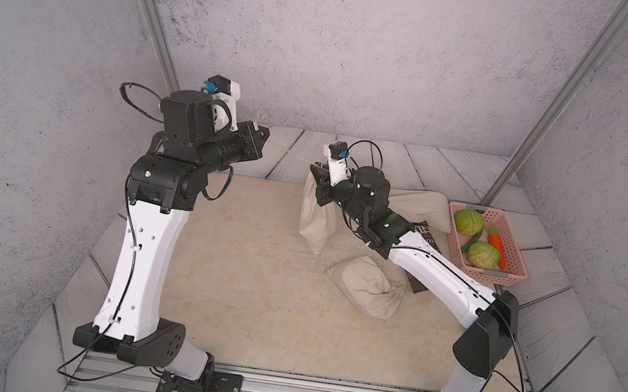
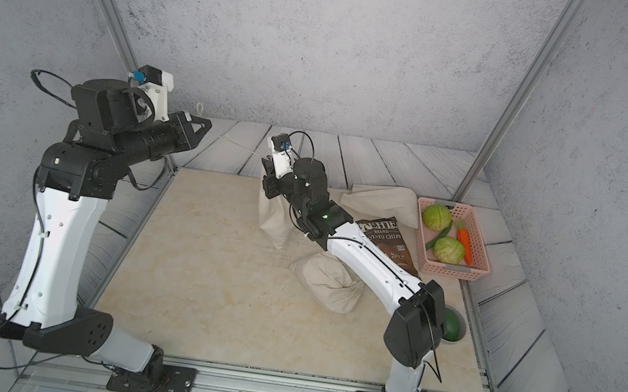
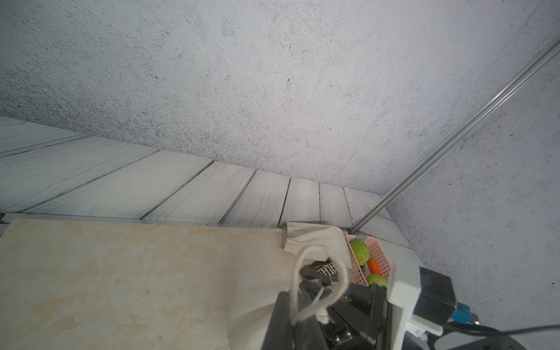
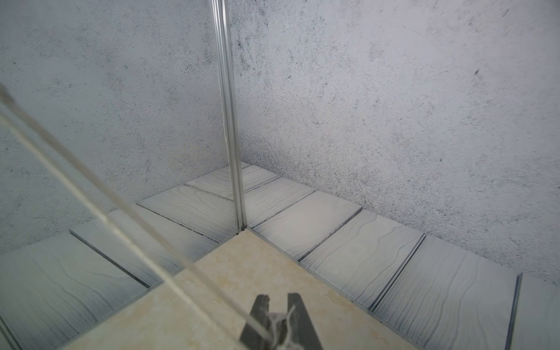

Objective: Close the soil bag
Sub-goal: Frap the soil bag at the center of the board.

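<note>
The soil bag (image 1: 315,222) (image 2: 274,216) is a beige cloth sack hanging from my right gripper over the back of the mat. My right gripper (image 1: 316,173) (image 2: 267,171) (image 4: 279,303) is at the sack's top, its jaws narrow, with gathered threads and cord pinched between them. A pale drawstring (image 1: 293,152) (image 2: 240,147) (image 4: 91,212) runs taut from there up and leftward to my left gripper (image 1: 267,132) (image 2: 207,124) (image 3: 298,306). That gripper is raised and shut on the cord. The cord's knotted loop (image 3: 315,288) sticks out past its fingers.
A second beige sack (image 1: 366,287), tied off, lies nearer the front under the right arm. A flat cloth bag (image 1: 423,208) and a chips bag (image 2: 386,236) lie behind it. A pink basket (image 1: 510,270) of vegetables stands at the right. A metal post (image 1: 154,16) stands behind the left arm.
</note>
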Tool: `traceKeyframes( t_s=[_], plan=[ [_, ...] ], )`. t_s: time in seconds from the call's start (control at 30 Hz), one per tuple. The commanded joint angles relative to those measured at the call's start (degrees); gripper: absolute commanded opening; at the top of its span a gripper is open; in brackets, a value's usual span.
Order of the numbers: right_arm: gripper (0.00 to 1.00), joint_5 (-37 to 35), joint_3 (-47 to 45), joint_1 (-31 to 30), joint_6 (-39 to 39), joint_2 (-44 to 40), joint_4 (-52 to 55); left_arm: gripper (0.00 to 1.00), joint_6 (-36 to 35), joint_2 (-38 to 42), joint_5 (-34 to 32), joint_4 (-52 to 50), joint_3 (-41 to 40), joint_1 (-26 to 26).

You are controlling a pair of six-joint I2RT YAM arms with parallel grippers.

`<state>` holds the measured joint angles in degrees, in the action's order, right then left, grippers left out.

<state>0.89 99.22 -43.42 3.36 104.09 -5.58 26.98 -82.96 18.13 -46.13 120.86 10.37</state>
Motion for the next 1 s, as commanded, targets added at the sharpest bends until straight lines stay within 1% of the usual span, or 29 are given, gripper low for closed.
traceKeyframes(
  t_s=[0.0, 0.17, 0.27, 0.33, 0.4, 0.47, 0.6, 0.7, 0.8, 0.87, 0.97],
  plan=[
    [0.15, -7.77, -8.05, 10.86, 5.49, 4.94, 20.34, 0.00, -1.66, 9.01, -11.45, 15.63, -3.14, -4.49],
    [0.14, -6.55, -18.02, 12.48, 8.75, 3.87, 19.34, 0.00, -0.18, 12.34, -12.15, 19.12, -15.27, -4.55],
    [0.14, -7.06, -21.13, 13.15, 9.00, 3.12, 19.81, 0.00, 0.26, 12.44, -13.00, 20.03, -18.55, -4.84],
    [0.14, -7.26, -21.60, 13.85, 8.77, 2.63, 20.65, 0.00, 0.35, 12.01, -12.81, 20.33, -18.26, -5.12],
    [0.14, -7.23, -20.56, 14.74, 8.63, 2.33, 21.97, 0.00, 0.01, 11.21, -12.51, 19.98, -16.04, -5.55],
    [0.14, -6.72, -17.56, 15.45, 7.35, 1.59, 24.14, 0.00, -1.15, 9.66, -12.89, 18.17, -11.01, -6.16],
    [0.15, -8.30, -13.24, 15.56, 4.01, 0.25, 27.58, 0.00, -2.89, 8.08, -14.32, 15.71, -2.97, -7.30],
    [0.15, -9.68, -12.59, 15.66, 3.11, 0.51, 28.84, 0.00, -3.83, 7.60, -14.00, 14.65, 0.26, -7.56],
    [0.15, -9.20, -14.45, 15.68, 3.57, 0.91, 29.01, 0.00, -3.76, 7.65, -11.09, 13.83, -0.46, -7.57],
    [0.15, -8.15, -16.44, 15.69, 3.77, 0.82, 28.52, 0.00, -2.62, 8.25, -8.53, 14.22, -3.68, -7.48],
    [0.16, -5.02, -19.67, 15.73, 3.40, 0.38, 27.03, 0.00, -0.11, 10.35, -2.51, 17.25, -11.27, -6.56]
  ],
)
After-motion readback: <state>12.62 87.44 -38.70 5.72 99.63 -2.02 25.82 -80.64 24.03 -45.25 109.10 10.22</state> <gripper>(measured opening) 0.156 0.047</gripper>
